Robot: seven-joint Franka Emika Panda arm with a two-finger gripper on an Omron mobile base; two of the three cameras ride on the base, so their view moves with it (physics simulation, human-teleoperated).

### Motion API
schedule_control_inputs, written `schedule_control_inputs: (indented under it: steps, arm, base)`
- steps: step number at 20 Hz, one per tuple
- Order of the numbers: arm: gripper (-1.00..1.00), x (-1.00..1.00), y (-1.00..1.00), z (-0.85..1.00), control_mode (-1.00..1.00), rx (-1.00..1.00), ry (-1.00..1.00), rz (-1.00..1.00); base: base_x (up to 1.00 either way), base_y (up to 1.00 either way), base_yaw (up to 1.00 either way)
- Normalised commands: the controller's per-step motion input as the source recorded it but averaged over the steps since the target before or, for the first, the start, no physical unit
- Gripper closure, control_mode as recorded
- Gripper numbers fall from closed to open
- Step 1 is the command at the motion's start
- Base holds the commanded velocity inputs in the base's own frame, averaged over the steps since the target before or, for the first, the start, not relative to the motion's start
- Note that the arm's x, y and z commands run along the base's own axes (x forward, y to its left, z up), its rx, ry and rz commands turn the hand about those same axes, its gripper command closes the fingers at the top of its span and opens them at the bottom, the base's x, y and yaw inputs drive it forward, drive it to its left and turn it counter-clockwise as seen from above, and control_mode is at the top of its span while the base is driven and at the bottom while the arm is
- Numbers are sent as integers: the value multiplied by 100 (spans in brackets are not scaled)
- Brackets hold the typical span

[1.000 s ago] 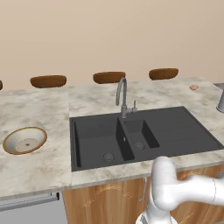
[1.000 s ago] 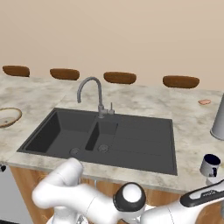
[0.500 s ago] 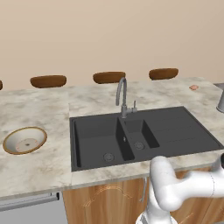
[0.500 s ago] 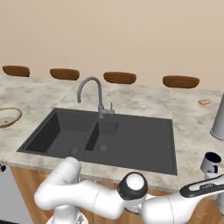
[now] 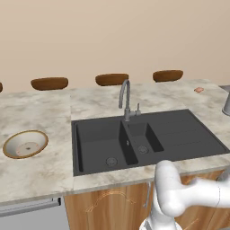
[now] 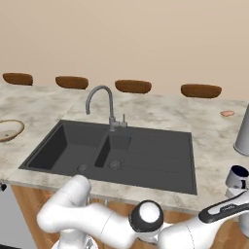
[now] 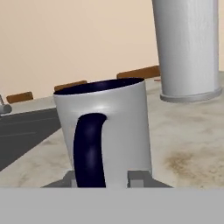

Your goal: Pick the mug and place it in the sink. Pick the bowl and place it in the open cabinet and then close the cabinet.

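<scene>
I'm bringing the gripper (image 7: 105, 180) in low on the mug (image 7: 104, 133), which is standing upright on the marble counter (image 6: 214, 160) at about four o'clock from the sink (image 6: 116, 153) in the right base view, near the front edge. In the hand view the mug is looming large, its dark handle facing me at six o'clock, and the two fingertips (image 7: 139, 179) are showing in front of its body, either side of the handle, so I'm judging the jaws as spread narrower than the mug and not yet pressing; contact I cannot tell. The tall grey vessel (image 7: 187, 48) is standing behind it at one o'clock, well apart.

I'm expecting the mug to handle as a light, rigid, smooth-glazed thing, likely slippery, so I'm planning to take it across the body below the rim, fingers clear of the handle, and keep it upright. The bowl (image 5: 25, 143) is waiting on the counter at nine o'clock from the sink.
</scene>
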Motion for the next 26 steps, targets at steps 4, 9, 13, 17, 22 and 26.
schedule_control_inputs:
  steps: [4, 9, 13, 17, 22, 26]
  arm:
    - [100, -37, -16, 22, -100, 0, 1, 4]
    - [100, -47, 7, 67, -100, -6, 1, 3]
    - [100, -44, 30, 88, -100, -13, 2, 8]
    - [100, -69, 84, 27, -100, -13, 8, 4]
    - [100, -57, 100, -8, -100, -7, 0, -10]
    - [100, -22, 100, -6, -100, -2, -13, -25]
  base:
    - [0, 0, 0]
    - [0, 0, 0]
    - [0, 0, 0]
    - [0, 0, 0]
    - [0, 0, 0]
    - [0, 0, 0]
